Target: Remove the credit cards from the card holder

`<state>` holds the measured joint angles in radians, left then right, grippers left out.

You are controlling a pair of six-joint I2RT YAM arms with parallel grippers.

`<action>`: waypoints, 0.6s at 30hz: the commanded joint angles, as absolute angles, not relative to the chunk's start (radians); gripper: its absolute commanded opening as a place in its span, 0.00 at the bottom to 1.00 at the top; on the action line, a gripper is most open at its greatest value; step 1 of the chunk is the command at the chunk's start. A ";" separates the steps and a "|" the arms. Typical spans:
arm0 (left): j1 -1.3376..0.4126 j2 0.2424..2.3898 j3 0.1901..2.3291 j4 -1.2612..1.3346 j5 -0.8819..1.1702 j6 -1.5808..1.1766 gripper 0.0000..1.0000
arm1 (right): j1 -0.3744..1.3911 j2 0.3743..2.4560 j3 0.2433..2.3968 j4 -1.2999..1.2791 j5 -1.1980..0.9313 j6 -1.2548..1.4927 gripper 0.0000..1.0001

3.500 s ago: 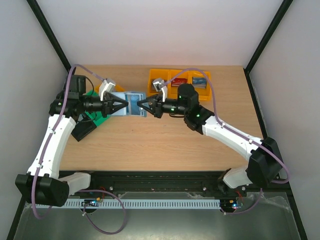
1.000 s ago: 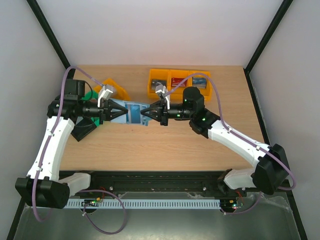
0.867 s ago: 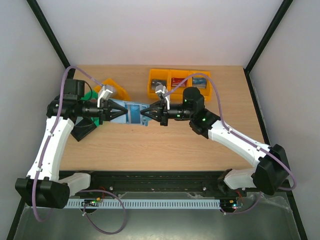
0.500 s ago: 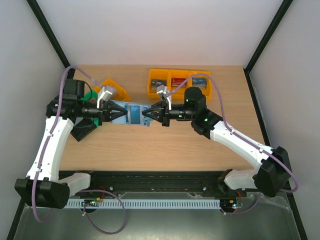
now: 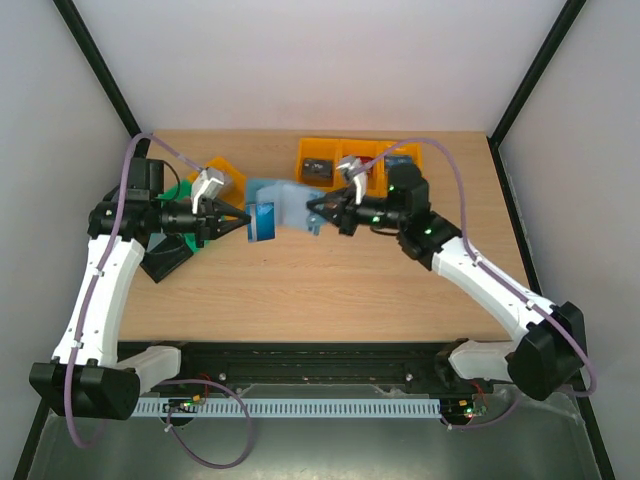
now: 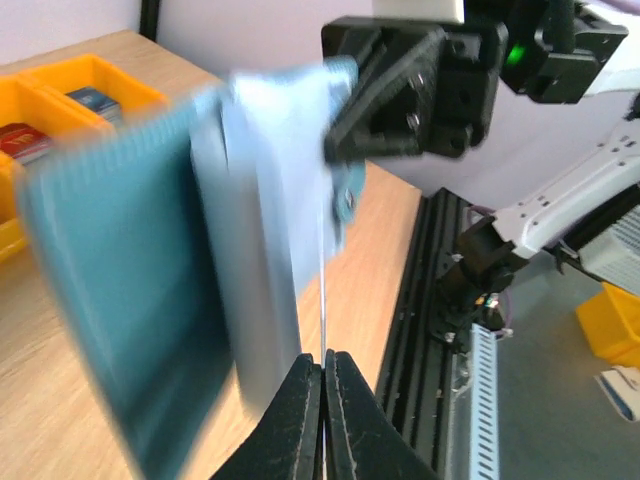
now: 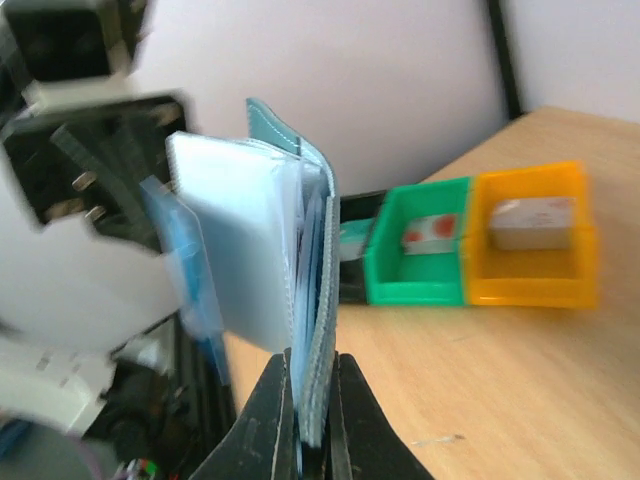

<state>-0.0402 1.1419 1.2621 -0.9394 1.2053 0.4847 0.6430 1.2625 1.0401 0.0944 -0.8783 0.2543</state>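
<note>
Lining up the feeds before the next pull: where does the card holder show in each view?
Top external: holder just left of centre, between the two grippers.
Left wrist: holder fills the left and centre, blurred.
Right wrist: holder left of centre, edge-on above the fingers.
Shared landmark: right gripper, pinching the holder; top centre in the left wrist view, bottom centre in its own.

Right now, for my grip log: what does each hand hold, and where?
Right hand: card holder, by its cover's edge. Left hand: a blue card, already out of the holder.
</note>
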 commanded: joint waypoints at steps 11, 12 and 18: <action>-0.055 1.213 1.314 -0.866 0.955 0.388 0.02 | 0.196 1.226 0.876 0.247 -0.740 0.644 0.02; -0.055 1.225 1.328 -0.878 0.926 0.391 0.02 | 0.192 1.228 0.878 0.237 -0.731 0.641 0.02; -0.118 1.283 1.402 -0.893 0.661 0.386 0.02 | 0.163 1.230 0.888 0.221 -0.703 0.598 0.02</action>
<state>-0.0734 1.2556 1.3415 -0.8658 0.8600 0.3836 0.1841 1.2564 0.8711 0.1864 -0.7200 0.6041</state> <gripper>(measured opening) 0.026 0.037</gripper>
